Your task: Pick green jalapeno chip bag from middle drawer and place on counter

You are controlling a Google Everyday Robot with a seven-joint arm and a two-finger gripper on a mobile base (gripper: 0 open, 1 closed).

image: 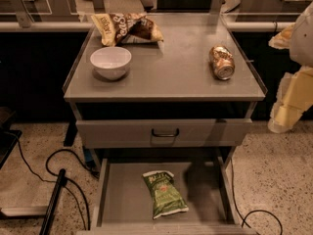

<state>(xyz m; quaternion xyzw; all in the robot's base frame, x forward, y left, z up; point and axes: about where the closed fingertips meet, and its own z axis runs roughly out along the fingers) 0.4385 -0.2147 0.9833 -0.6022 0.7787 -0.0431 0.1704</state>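
Gripper (287, 106) is at far right edge of frame, mid-height, off to the side of the cabinet & over the speckled floor (279, 175). It's pale yellowish and blurred, not touching counter or drawer. It's spread open.

Green jalapeno chip bag (165, 194) lies flat on the bottom of the middle drawer (122, 199), bottom centre of frame, w/ drawer pulled out toward the cam. Bag sits approx midway betw the side walls, lettered end toward the cabinet, lower end angled a bit to the right. It's well apart from the gripper.

Just above, a closed drawer front (112, 132) w/ small black handle (165, 132) at its centre.

Counter (176, 70) fills upper middle of frame. On it:
- white bowl (111, 61), upright, left side near front edge
- brown-and-cream chip bag (128, 27), upper left near back edge, behind bowl, not touching it
- can (221, 61), on its side at right, one end facing the cam; well apart from bowl

Black cables (54, 163) loop on the floor at lower left, beside the cabinet.
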